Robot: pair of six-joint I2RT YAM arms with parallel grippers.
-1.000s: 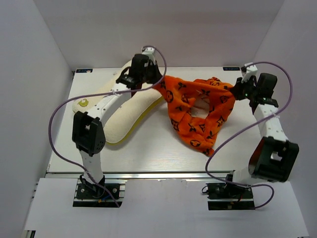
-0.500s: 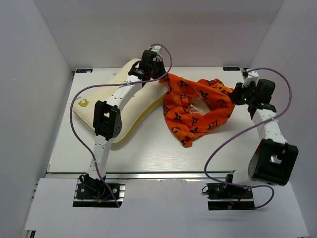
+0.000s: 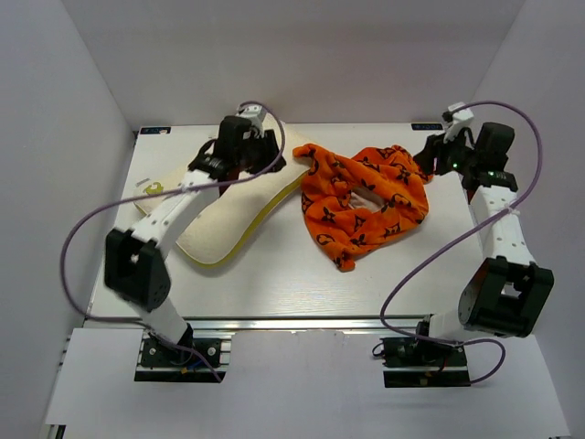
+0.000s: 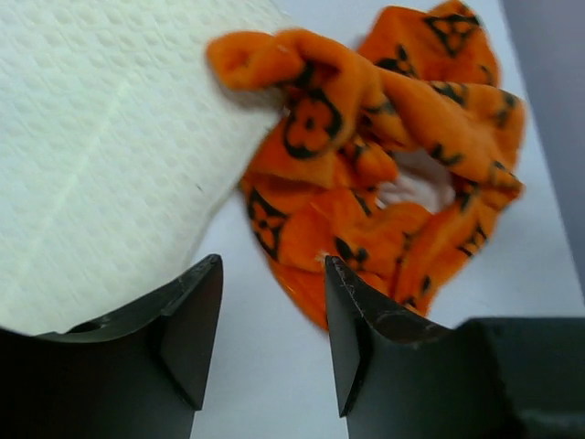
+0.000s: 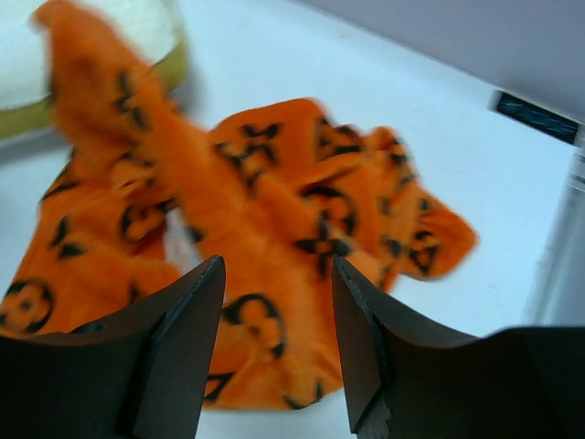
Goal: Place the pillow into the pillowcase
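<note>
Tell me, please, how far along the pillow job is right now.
Nothing looks done yet: the pillow lies wholly outside the pillowcase, which sits crumpled beside it, one corner reaching the pillow's edge. Nothing is in hand: the left gripper and the right gripper are both open and empty. Left to do: grasp the case, open its mouth and work the pillow in.

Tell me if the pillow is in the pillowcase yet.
Out. The pillow lies bare; the pillowcase sits crumpled beside it, one corner at its edge.
</note>
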